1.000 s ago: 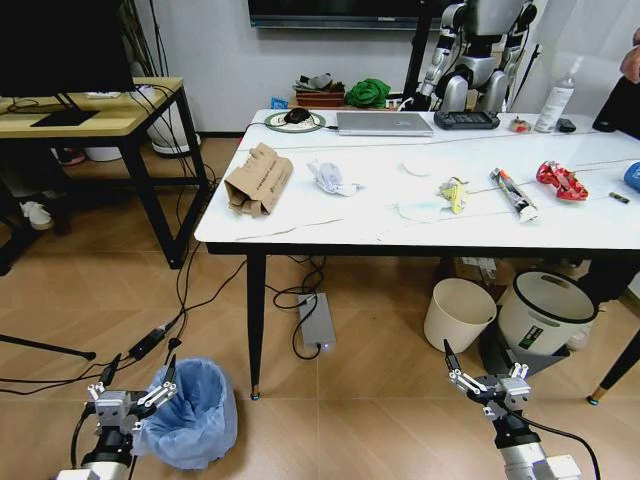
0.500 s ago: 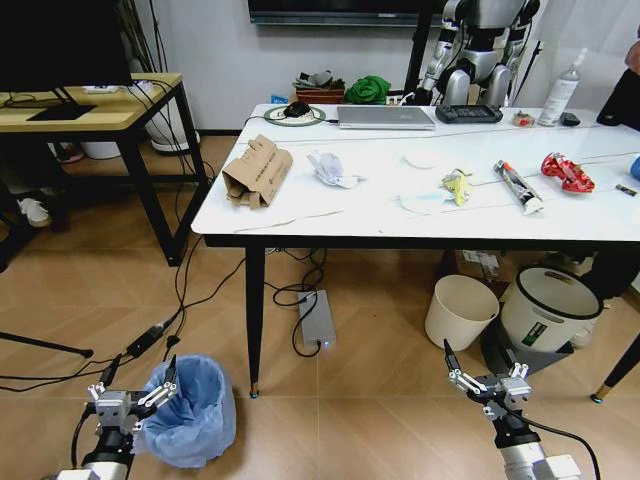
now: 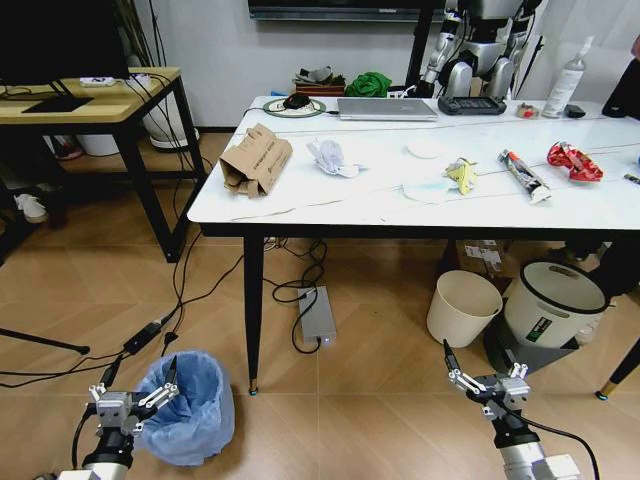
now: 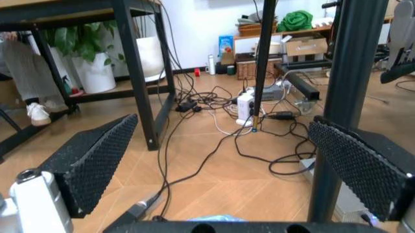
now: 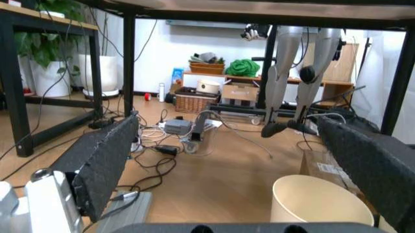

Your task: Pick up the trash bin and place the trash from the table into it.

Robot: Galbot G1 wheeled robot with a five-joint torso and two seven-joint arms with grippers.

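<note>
The trash bin [image 3: 192,407], a small round bin with a crinkled light-blue bag, stands on the floor by the table's near left leg. My left gripper [image 3: 140,370] is open just left of its rim, empty; a sliver of the blue bag [image 4: 211,218] shows between its fingers [image 4: 97,160]. My right gripper [image 3: 482,372] hangs open and empty low over the floor. On the white table [image 3: 330,205] lies the trash: a crumpled paper bag [image 3: 257,160], a crumpled white wrapper [image 3: 330,157], a yellow scrap [image 3: 461,175], a white tube [image 3: 524,176] and a red wrapper [image 3: 574,160].
A cream pail [image 3: 463,308] [image 5: 318,204] and a black-rimmed white bin [image 3: 552,305] stand under the table's right half. A grey power box [image 3: 316,318] and cables lie on the floor. A yellow-topped desk [image 3: 90,100] stands at left. A laptop [image 3: 385,108] and a spray bottle [image 3: 565,90] sit at the table's back.
The whole head view has shifted a little, so the camera moved. Both grippers keep the same open pose, and the bin stays beside the left one.
</note>
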